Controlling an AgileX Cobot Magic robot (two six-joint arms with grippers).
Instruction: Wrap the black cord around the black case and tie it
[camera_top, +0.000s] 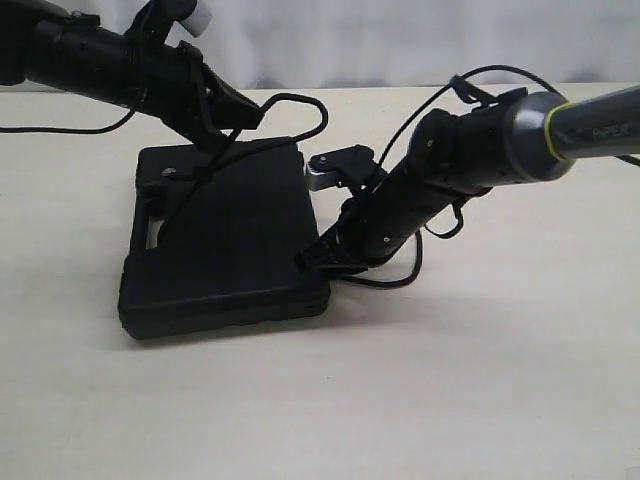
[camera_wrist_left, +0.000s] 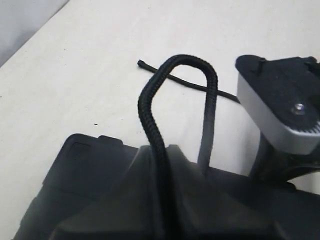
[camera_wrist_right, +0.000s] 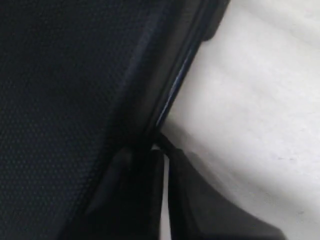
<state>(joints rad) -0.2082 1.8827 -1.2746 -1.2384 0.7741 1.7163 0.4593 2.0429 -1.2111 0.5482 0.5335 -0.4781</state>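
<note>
Pale desk (camera_top: 480, 380) before a white backdrop, black case (camera_top: 230, 240) lying flat on it, left of middle. Left end effector (camera_wrist_left: 162, 160) at the case's far edge, pressed together, pinching the black cord (camera_wrist_left: 150, 95); loop arching up past the fingertips, loose end lying on the desk beyond. Right end effector (camera_top: 310, 260) pressed together at the case's right edge, close to the near corner; hold on anything not discernible

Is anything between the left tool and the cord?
Nothing visible does. The cord rises in a loop straight out of the shut left tool, which sits over the case.
</note>
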